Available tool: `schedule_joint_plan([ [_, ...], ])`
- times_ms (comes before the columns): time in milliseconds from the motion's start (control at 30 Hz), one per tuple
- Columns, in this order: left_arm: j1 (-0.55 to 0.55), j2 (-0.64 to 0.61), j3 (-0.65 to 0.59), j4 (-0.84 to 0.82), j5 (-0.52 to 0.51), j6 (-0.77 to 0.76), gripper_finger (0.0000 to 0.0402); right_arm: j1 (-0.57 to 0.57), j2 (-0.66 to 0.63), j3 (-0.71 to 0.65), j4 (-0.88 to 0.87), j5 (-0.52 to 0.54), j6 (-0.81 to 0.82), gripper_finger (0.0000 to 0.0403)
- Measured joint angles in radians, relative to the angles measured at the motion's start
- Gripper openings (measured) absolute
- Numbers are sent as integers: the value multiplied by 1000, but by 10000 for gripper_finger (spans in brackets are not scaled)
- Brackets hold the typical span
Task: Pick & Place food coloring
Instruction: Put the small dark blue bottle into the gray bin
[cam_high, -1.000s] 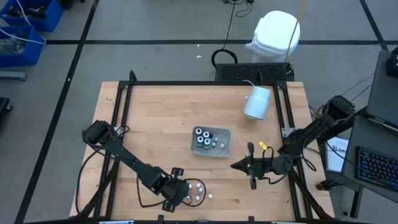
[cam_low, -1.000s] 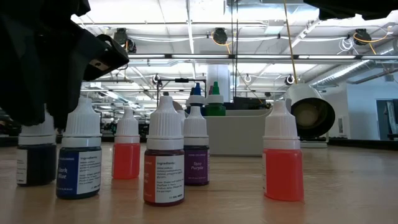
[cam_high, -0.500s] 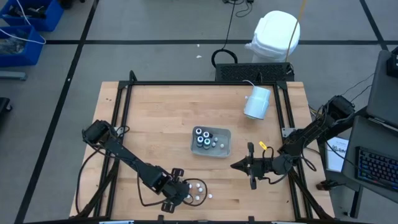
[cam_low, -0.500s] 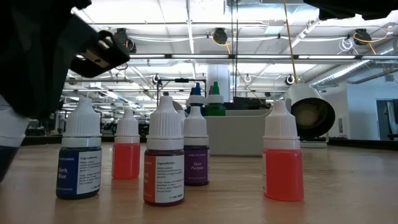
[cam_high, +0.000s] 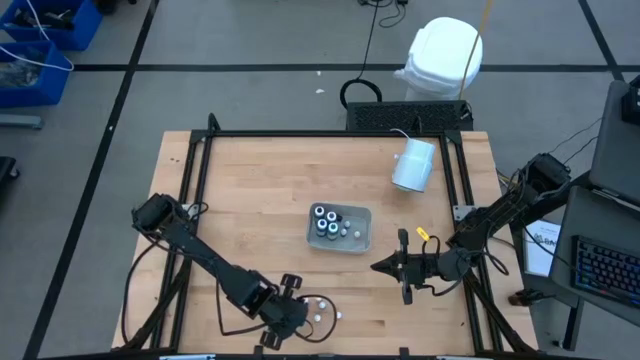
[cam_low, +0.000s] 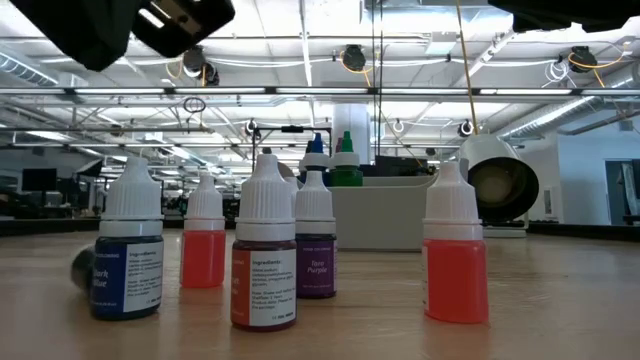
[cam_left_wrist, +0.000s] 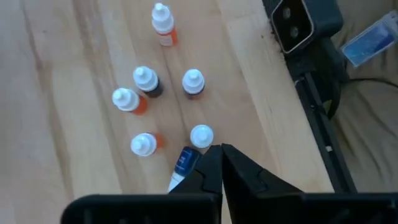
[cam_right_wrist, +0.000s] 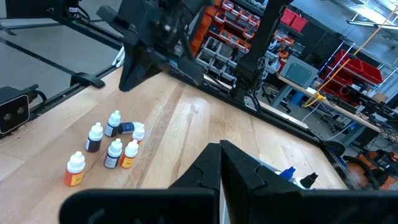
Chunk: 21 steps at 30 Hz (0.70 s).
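Observation:
Several small white-capped food coloring bottles (cam_left_wrist: 146, 79) stand upright in a cluster near the table's near edge (cam_high: 320, 303). One dark blue bottle (cam_left_wrist: 183, 163) lies on its side beside them, also seen in the right wrist view (cam_right_wrist: 127, 127). My left gripper (cam_left_wrist: 221, 152) hangs shut above the cluster (cam_high: 296, 313), holding nothing. More bottles (cam_high: 328, 222) stand in the grey tray (cam_high: 365, 240) at mid table. My right gripper (cam_high: 378, 266) waits shut at the right, level and clear of the table.
A big white cylinder (cam_high: 413, 165) lies on its side at the far right. Black frame rails (cam_high: 195, 180) run along the table's edges, and a small camera (cam_left_wrist: 292, 25) sits at the near edge by the bottles. Bare wood lies left of the tray.
My left gripper has shut beside a dark bottle at the cluster's left end and has risen clear of the bottles. That bottle tipped as the gripper rose and now lies on its side on the table. The other bottles stay upright.

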Motion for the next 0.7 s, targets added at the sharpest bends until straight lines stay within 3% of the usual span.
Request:
schedule_joint_plan([
  [133,1,0,-20,-41,-2,-13,36,0,0,0,0,0,0,0],
  [267,-9,0,-98,-52,-69,16,73,0,0,0,0,0,0,0],
  [567,-9,0,-152,18,-62,127,216,0,0,0,0,0,0,0],
  [700,-8,0,-152,75,-10,213,257,0,0,0,0,0,13,0],
])
